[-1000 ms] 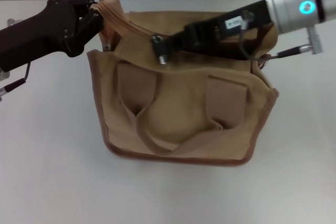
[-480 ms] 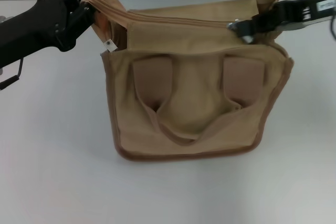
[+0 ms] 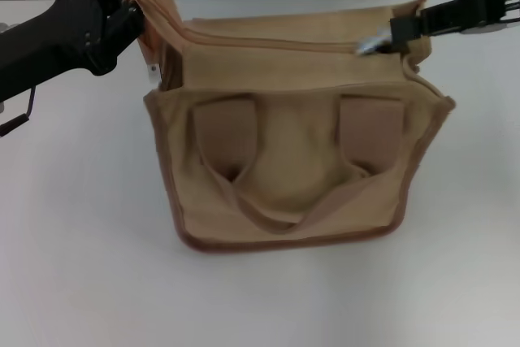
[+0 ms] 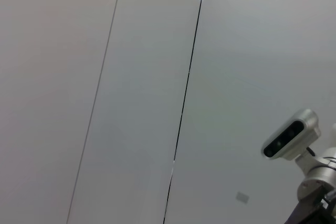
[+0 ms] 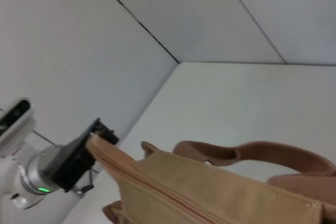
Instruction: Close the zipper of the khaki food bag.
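Head view first: the boxy khaki-tan canvas food bag (image 3: 296, 132) stands upright on the white tabletop (image 3: 81, 266), wide brownish strap handles hanging down its near face. At the bag's left top corner, the black left claw (image 3: 134, 15) is clamped on the raised end flap, pinning that end. At the bag's right top corner, the black right claw (image 3: 398, 32) is pinched shut on the small shiny silver pull tab (image 3: 372, 41) of the tan fabric zipper track (image 3: 276, 36), which looks drawn together along most of the bag's top. Risk now, as I read it: the slick little tab could slip out of that pinch over the last stretch, or a hard pull could drag the light bag sideways and tip it. If the left grip lets go, the track goes slack and the slider may jam.
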Motion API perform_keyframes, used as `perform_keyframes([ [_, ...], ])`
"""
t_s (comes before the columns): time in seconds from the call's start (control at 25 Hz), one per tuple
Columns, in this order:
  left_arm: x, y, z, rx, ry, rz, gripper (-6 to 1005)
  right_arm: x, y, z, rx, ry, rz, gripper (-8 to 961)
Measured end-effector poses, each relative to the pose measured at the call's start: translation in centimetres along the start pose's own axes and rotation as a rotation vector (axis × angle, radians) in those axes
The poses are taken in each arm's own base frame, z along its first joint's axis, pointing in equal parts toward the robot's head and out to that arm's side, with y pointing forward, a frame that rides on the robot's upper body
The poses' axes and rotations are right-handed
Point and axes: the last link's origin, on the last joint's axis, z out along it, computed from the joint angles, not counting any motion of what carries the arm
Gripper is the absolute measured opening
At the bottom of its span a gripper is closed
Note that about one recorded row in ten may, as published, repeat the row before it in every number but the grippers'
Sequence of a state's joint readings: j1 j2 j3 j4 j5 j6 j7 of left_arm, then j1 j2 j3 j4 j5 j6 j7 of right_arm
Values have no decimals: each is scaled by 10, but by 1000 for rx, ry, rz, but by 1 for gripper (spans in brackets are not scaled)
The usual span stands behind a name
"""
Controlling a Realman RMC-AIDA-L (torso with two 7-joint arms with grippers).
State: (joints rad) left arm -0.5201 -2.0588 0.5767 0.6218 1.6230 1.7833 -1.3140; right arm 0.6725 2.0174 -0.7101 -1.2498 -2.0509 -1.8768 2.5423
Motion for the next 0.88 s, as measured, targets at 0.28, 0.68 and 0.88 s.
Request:
perform_keyframes([
  [0.28, 0, -4, 2, 23, -4, 0, 107, 17, 1, -26, -149, -205, -181, 63],
  [0.68, 2, -6, 2, 30, 2, 1, 112, 100, -1, -29, -450, -411, -542, 444],
  [0.88, 1, -5, 2, 31, -1, 5, 114, 142, -8, -10, -452, -402, -645, 667],
])
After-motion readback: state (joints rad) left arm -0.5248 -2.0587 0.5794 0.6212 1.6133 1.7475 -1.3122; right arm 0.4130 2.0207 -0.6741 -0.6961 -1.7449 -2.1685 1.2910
